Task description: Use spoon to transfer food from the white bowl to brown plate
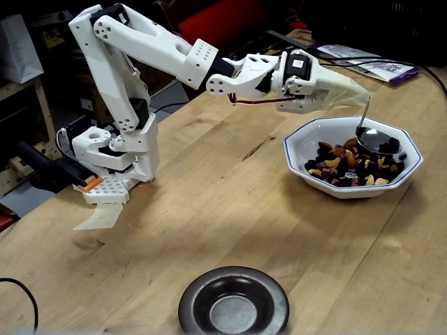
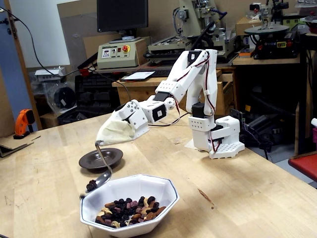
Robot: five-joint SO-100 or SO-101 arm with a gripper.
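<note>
A: Nearest to us, in the fixed view where the bowl sits at the bottom, the white bowl (image 2: 130,204) holds most of the food (image 2: 126,211), a heap of nuts and dark pieces in its centre.

B: And just above its left rim we see the spoon (image 2: 100,179) lifted clear, with a few dark pieces in it (a small load, as far as we can tell).

A: Its handle runs up into the pincer (image 2: 98,142), which is wrapped in a pale cover, so we cannot tell how the jaws stand; the spoon looks fixed there.

B: Behind that, at mid-left, lies the brown plate (image 2: 101,158), and it looks empty. In the other fixed view it lies at the bottom centre (image 1: 233,304), well apart from the bowl (image 1: 353,154) at the right edge.

A: So we judge the scoop made and the carry in hand. Next we need to keep the spoon (image 1: 378,139) level, swing across the counter (image 1: 230,209), then tip over the plate's sunken centre.
</note>
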